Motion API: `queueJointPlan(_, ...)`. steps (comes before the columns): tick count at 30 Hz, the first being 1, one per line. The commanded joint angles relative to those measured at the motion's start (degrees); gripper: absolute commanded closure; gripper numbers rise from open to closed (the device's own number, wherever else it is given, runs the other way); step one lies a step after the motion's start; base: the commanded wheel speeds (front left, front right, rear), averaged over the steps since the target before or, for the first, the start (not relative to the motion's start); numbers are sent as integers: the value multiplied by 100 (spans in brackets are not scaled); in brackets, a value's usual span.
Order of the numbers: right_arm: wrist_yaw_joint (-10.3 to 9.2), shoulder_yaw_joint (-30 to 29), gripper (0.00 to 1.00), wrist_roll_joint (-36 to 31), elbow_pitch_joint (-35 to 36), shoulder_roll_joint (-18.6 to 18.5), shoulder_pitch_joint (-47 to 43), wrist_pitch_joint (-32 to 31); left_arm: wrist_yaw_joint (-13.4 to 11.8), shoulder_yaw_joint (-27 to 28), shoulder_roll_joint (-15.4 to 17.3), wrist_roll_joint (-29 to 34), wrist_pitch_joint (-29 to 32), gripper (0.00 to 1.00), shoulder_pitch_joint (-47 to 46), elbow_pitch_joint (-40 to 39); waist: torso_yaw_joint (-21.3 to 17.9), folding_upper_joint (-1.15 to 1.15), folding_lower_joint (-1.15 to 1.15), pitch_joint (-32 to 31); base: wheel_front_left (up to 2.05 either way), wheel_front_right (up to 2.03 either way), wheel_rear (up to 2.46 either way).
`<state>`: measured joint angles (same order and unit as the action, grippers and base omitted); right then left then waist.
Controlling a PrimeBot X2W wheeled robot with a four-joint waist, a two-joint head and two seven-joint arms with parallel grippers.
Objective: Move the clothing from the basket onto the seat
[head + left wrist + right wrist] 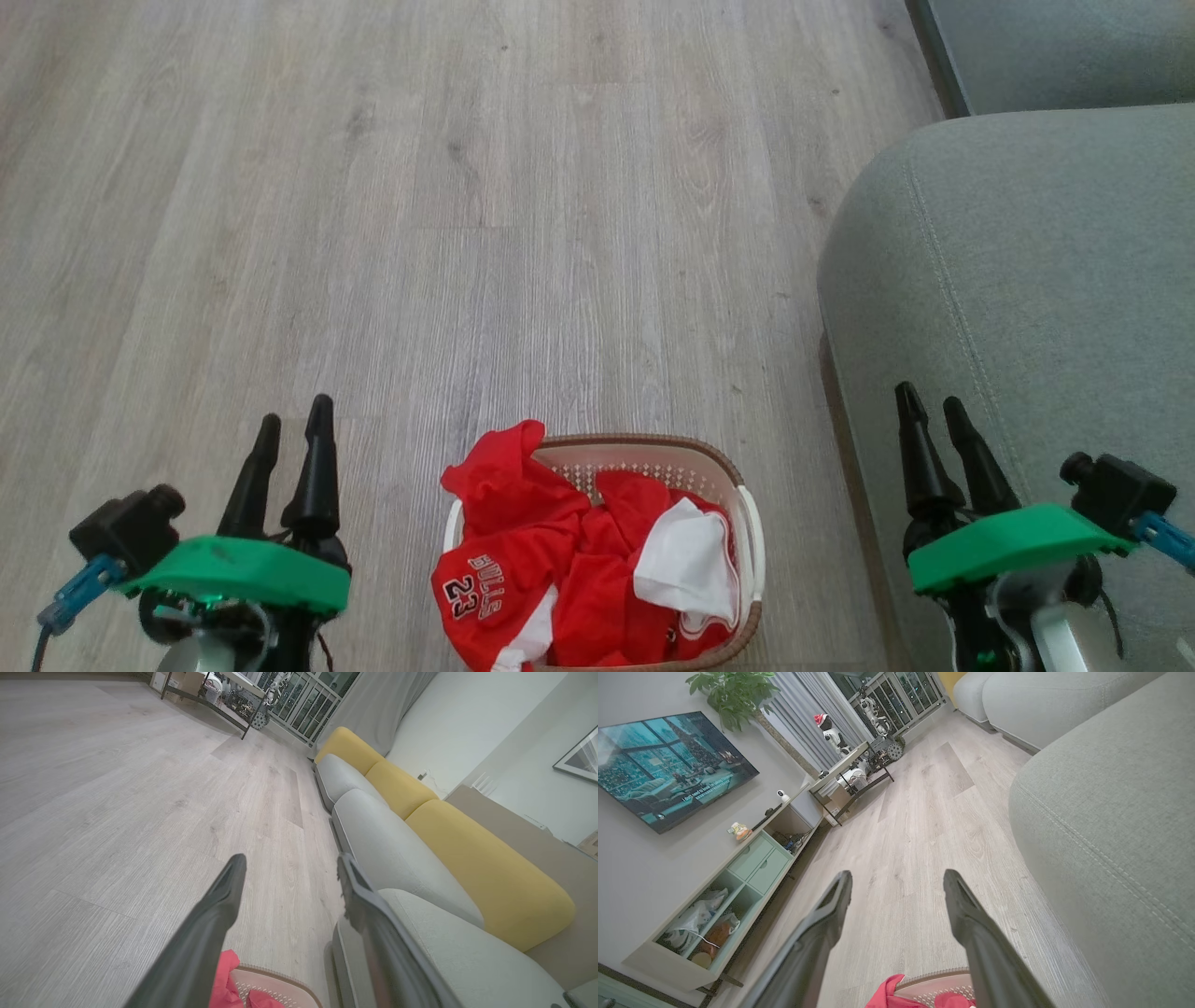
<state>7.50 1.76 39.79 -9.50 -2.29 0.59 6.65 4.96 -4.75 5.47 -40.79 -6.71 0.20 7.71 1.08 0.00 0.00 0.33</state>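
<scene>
Two pincers, both spread wide and holding nothing. The left pincer (295, 413) hovers over the wood floor (467, 187), left of the basket (750, 546). The right pincer (928, 397) hangs over the near left edge of the seat (1027, 308), right of the basket. The basket stands on the floor at near centre, close beside the seat. The clothing (597, 579) is heaped inside it: the red jersey (485, 579) spills over the left rim, and a white garment (686, 560) lies toward the right.

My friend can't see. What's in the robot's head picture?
A cream basket heaped with red and white clothing, including a "BULLS 23" jersey, sits on the wood floor between the left gripper and right gripper, both open. A grey-green seat is on the right.
</scene>
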Motion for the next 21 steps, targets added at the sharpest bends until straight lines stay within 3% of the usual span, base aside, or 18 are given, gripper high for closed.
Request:
queueJointPlan(1, -1, 84, 0, -237, 264, -71, 281, 89, 6, 110, 139, 224, -92, 0, -330, -237, 5, 0, 0, 8, 0, 0, 0)
queueJointPlan(21, -1, 201, 0, -1666, 554, -56, 301, 428, 25, -28, 180, 1608, -427, 0, -382, -386, 58, 0, 0, 56, 0, 0, 0)
